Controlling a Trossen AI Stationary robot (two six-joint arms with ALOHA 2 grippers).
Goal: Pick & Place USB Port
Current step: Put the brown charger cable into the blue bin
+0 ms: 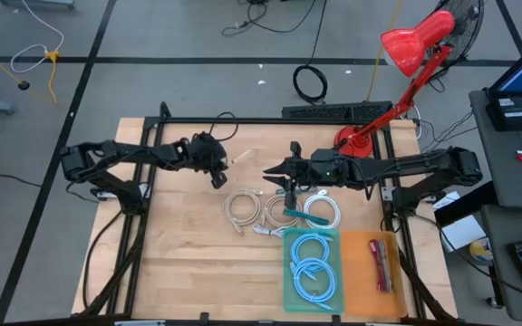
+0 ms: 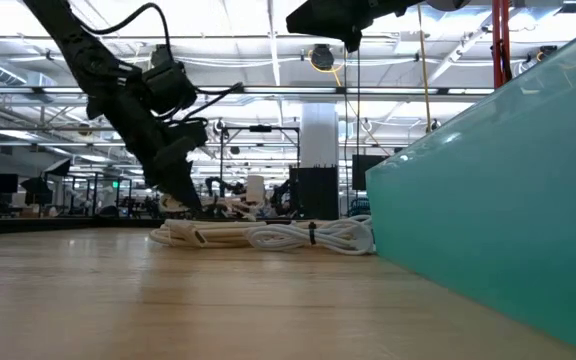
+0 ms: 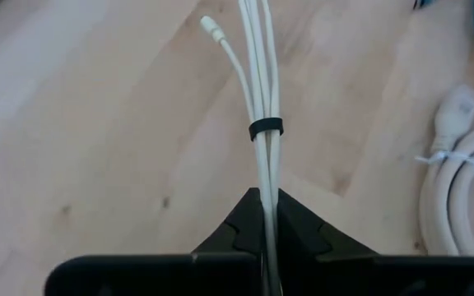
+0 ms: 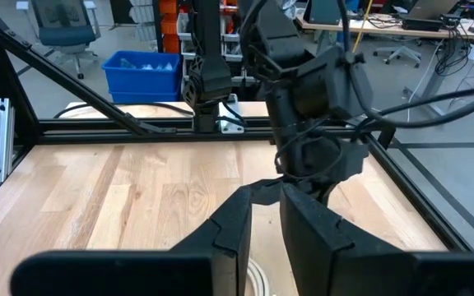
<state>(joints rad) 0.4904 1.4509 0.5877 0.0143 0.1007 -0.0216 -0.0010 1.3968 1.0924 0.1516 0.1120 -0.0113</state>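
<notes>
Left gripper [image 3: 268,215] is clamped tight on a white cable [image 3: 263,99], fingers pinched together with the strands running straight up between them, bound by a black tie [image 3: 265,127]. From above that gripper [image 1: 217,172] sits over the wooden table [image 1: 179,263], just left of the white cable coils [image 1: 279,210], and the held strand shows as a pale stub to the right of its fingers. The connector end [image 3: 211,25] is small and blurred; what kind of plug it is can't be told. Right gripper [image 4: 264,222] hovers over the coils, fingers a narrow gap apart with nothing visibly between them, their tips in full view. Teal bin [image 1: 314,272] holds blue cables [image 1: 312,258]; the orange tray [image 1: 381,286] holds red items too small to identify. In the low view the bin wall [image 2: 498,180] blocks everything behind it. No readable writing anywhere.
</notes>
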